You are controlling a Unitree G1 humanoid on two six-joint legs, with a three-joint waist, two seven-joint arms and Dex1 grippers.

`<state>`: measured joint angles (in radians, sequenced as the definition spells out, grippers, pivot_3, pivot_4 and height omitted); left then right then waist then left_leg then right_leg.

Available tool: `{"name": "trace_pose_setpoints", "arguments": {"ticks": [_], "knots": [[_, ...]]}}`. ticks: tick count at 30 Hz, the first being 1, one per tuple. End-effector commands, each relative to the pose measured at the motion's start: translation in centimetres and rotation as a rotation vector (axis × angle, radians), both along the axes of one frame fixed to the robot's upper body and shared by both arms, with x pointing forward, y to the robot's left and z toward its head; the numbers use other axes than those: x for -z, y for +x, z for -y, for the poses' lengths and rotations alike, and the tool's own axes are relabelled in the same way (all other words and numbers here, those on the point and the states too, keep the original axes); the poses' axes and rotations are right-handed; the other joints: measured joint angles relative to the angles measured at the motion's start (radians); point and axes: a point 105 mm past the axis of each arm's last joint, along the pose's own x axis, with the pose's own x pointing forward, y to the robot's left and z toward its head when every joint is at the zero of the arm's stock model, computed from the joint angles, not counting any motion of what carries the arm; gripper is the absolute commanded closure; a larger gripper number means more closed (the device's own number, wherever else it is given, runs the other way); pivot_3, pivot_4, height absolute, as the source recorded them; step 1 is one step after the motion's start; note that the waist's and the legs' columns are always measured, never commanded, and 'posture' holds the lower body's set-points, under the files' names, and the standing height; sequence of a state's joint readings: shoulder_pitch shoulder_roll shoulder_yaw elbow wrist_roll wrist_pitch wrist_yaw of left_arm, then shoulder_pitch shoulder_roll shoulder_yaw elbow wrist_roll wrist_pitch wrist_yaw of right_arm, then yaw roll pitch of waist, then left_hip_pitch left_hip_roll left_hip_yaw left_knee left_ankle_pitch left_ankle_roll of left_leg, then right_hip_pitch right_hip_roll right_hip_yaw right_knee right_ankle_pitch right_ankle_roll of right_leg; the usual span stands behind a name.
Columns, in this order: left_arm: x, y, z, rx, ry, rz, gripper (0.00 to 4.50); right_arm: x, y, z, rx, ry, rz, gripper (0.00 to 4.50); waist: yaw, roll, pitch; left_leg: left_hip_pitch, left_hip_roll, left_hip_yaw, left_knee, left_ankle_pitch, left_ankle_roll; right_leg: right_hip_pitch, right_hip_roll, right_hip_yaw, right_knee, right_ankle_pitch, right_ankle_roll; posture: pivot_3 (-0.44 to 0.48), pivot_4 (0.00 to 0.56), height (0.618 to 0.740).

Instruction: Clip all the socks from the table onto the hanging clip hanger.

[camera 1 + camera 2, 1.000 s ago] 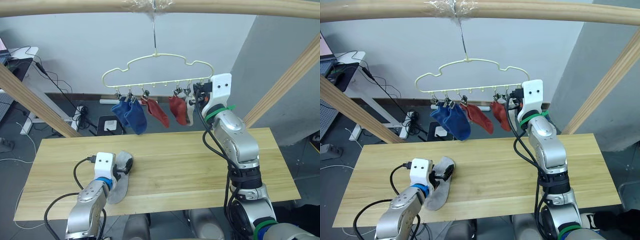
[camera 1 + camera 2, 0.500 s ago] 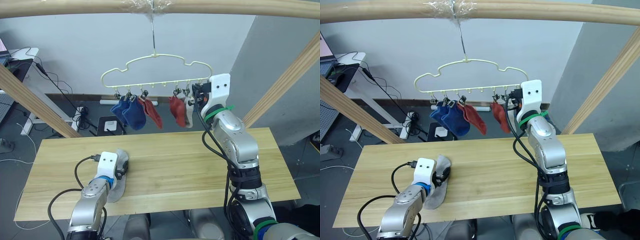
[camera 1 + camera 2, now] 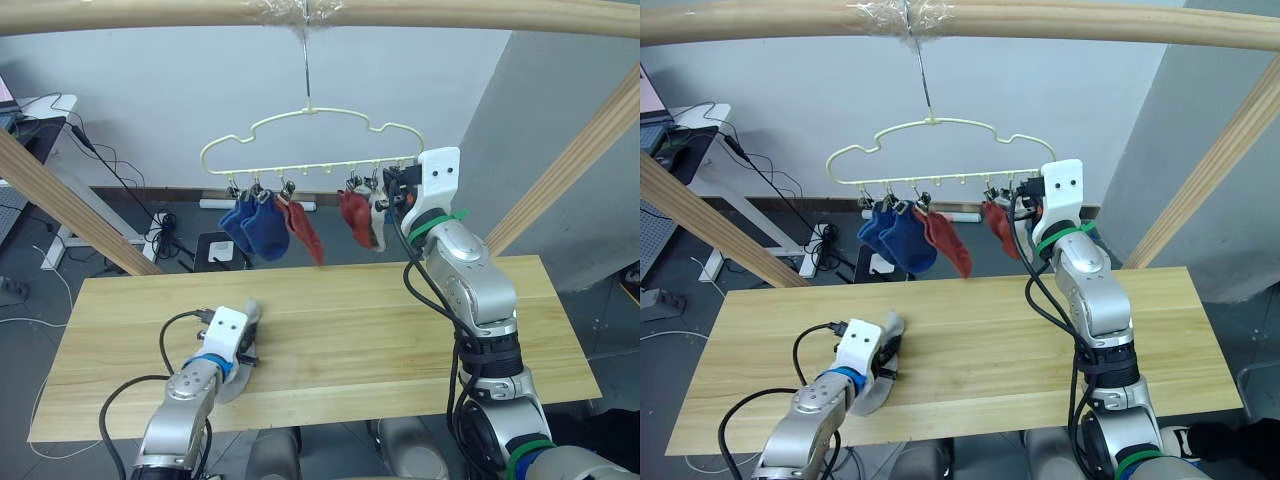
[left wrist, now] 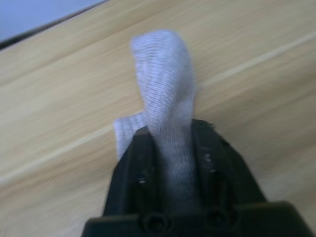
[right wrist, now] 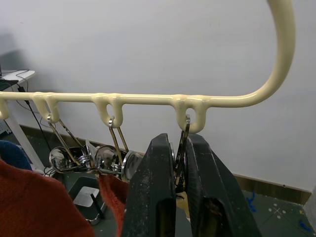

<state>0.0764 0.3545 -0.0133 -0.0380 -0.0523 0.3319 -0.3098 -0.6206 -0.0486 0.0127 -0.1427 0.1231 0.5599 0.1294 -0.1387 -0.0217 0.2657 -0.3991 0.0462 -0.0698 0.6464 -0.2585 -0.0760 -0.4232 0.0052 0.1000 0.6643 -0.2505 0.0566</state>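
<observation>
The left pincer (image 4: 170, 148) has closed on the grey sock (image 4: 165, 98), which has bunched from lying flat into a raised fold (its fingers clamped on the cloth). On the clip hanger (image 3: 310, 135), the blue socks (image 3: 255, 225) and red socks (image 3: 330, 225) have swung leftward.

No text, label, brand, number or sign can be read on anything in these views.
</observation>
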Motion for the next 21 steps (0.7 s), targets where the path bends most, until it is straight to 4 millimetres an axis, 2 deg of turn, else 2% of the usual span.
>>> {"name": "trace_pose_setpoints", "arguments": {"ticks": [1,4,7,10,12,17,21], "knots": [[-1.7,0.4,2.0,0.154,0.032,0.106,4.48,-1.6,-0.3,-0.3,-0.015,0.015,0.051,4.50,0.000,0.000,0.000,0.000,0.000,0.000,0.000,0.000,0.000,0.000,0.000,0.000,0.000,0.000,0.000,-0.148,0.228,0.740],[-3.9,0.8,5.0,0.333,0.017,0.224,4.48,-1.6,-0.3,-0.2,-0.013,0.014,0.051,4.50,0.001,0.000,0.000,0.000,0.000,0.000,0.000,0.000,0.000,0.000,0.000,0.000,0.000,0.000,0.000,-0.149,0.229,0.740],[-7.0,1.7,8.4,0.495,0.000,0.380,4.48,-1.6,-0.3,-0.1,-0.011,0.014,0.051,4.50,0.001,0.000,0.000,-0.001,0.000,0.000,0.000,0.000,0.000,0.000,0.000,0.000,0.000,0.000,0.000,-0.153,0.228,0.740],[-8.7,2.4,10.5,0.572,-0.014,0.457,4.48,-1.7,-0.3,0.0,-0.009,0.015,0.052,4.50,0.000,0.000,0.000,-0.001,0.000,0.000,0.000,0.000,0.000,0.000,0.000,0.000,0.000,0.000,0.000,-0.155,0.227,0.740],[-10.0,3.3,12.8,0.615,-0.054,0.507,4.48,-1.8,-0.3,0.0,-0.009,0.016,0.054,4.50,-0.001,0.000,0.000,-0.001,0.000,0.000,0.000,0.000,0.000,0.000,0.000,0.000,0.000,0.000,0.000,-0.161,0.224,0.740],[-11.6,4.9,17.4,0.658,-0.116,0.578,4.48,-1.8,-0.3,0.0,-0.008,0.013,0.054,4.50,-0.001,0.000,0.000,-0.001,-0.001,0.000,0.000,0.000,0.000,0.000,0.000,0.000,0.000,0.000,0.000,-0.174,0.222,0.740],[-11.8,5.7,19.4,0.653,-0.128,0.596,4.48,-1.9,-0.4,0.0,-0.007,0.011,0.055,4.50,-0.005,0.000,0.000,-0.001,-0.001,0.000,0.000,0.000,0.000,0.000,0.000,0.000,0.000,0.000,0.000,-0.186,0.223,0.740]]}}
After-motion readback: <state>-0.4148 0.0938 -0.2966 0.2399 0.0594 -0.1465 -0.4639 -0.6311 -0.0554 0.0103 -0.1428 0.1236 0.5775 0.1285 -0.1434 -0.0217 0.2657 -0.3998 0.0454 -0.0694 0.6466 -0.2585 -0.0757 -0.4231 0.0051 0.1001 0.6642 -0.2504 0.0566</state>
